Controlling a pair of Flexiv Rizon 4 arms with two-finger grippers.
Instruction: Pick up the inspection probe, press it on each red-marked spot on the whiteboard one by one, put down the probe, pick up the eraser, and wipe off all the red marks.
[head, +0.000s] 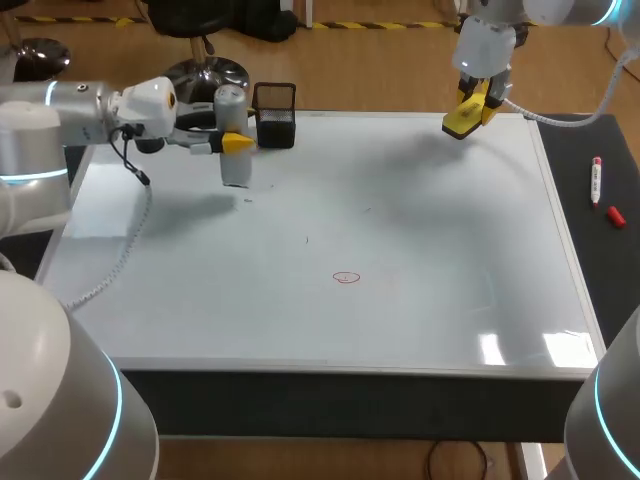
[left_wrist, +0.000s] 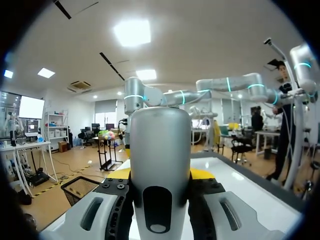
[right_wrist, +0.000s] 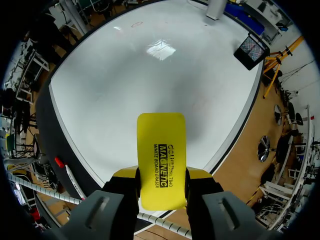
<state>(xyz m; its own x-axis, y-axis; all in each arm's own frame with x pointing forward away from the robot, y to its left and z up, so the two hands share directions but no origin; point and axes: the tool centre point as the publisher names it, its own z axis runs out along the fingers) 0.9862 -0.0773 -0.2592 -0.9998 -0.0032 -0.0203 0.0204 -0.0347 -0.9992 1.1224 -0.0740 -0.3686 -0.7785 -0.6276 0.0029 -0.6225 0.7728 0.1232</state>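
your left gripper (head: 232, 142) clamps the inspection probe (head: 235, 170) at the whiteboard's (head: 430, 240) 10 o'clock, your right gripper (head: 470, 112) clamps the eraser (right_wrist: 161, 165) at 1 o'clock; wipe first and you may lose the red mark (head: 346, 277), just toward 6 o'clock of centre, unprobed.

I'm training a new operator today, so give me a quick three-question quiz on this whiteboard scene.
1. True or false: the left tool is shut on the probe.
2. The right tool holds: A an eraser, B a cup, C a brush?
3. How many red marks show clearly on the whiteboard?
Key: 1 true; 2 A; 3 one.
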